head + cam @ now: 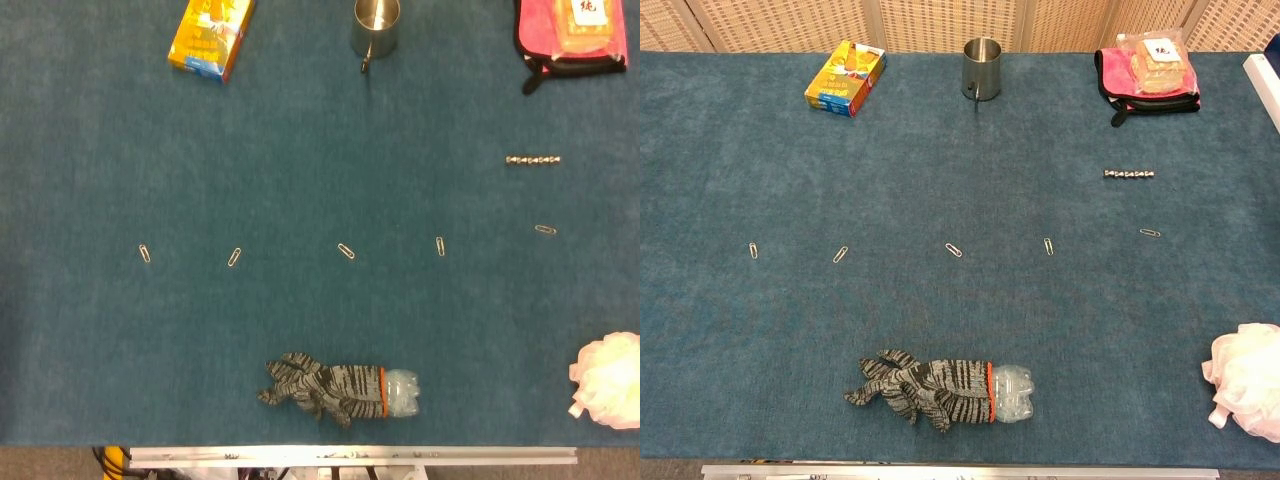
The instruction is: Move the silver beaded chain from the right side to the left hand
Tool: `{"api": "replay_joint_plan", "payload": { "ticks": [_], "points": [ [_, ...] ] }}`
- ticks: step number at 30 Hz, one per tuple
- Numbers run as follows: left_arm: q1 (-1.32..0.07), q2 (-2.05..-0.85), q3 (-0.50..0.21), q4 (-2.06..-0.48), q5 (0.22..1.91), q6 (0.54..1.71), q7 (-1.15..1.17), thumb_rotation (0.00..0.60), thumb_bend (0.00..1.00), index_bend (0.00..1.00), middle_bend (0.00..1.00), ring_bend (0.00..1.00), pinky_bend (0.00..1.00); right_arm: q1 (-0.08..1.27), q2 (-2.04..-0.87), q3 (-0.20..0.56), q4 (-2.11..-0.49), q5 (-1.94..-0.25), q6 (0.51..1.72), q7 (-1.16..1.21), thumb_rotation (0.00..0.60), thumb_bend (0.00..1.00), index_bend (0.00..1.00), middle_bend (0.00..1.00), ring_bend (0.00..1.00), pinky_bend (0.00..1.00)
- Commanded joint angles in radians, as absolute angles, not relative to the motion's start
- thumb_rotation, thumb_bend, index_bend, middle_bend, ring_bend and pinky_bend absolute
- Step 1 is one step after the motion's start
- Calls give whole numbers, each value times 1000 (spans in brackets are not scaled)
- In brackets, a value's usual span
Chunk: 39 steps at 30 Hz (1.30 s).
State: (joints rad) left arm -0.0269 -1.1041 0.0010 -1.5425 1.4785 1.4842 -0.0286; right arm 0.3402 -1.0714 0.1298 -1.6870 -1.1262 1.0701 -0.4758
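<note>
The silver beaded chain lies stretched out in a short straight line on the blue cloth at the right side of the table, also visible in the chest view as the chain. Nothing touches it. Neither of my hands shows in the head view or the chest view.
Several paper clips lie in a row across the middle. A striped glove on a plastic bottle lies near the front edge, a white bath puff front right. At the back stand a yellow box, steel cup and pink pouch.
</note>
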Motion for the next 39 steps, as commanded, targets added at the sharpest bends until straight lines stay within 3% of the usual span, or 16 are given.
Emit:
{"api": "replay_joint_plan", "payload": {
  "ticks": [1, 7, 17, 26, 32, 39],
  "points": [
    [-28, -1108, -1, -1530, 1473, 1478, -41, 600, 490, 315, 310, 294, 348, 378, -1090, 139, -1665, -1079, 1031, -513, 600, 346, 452, 139, 71, 238],
    [-32, -1115, -6, -1502, 1462, 1462, -67, 600, 490, 316, 312, 295, 352, 429, -1142, 145, -1642, -957, 1032, -628, 600, 376, 452, 75, 0, 146],
    [-46, -1132, -14, -1451, 1445, 1425, -110, 600, 489, 316, 313, 294, 355, 509, -1247, 147, -1553, -813, 1026, -734, 600, 367, 452, 49, 0, 106],
    [-50, -1144, -20, -1413, 1428, 1405, -140, 600, 490, 316, 313, 295, 355, 564, -1372, 132, -1375, -888, 1006, -696, 600, 333, 452, 44, 0, 105],
    [-45, -1144, -21, -1404, 1419, 1403, -147, 600, 490, 316, 314, 295, 356, 579, -1450, 114, -1262, -959, 994, -642, 600, 313, 452, 10, 0, 16],
    [-40, -1144, -22, -1404, 1411, 1402, -146, 600, 489, 316, 314, 295, 356, 593, -1507, 103, -1172, -1001, 950, -583, 600, 292, 433, 3, 0, 5]
  ]
}}
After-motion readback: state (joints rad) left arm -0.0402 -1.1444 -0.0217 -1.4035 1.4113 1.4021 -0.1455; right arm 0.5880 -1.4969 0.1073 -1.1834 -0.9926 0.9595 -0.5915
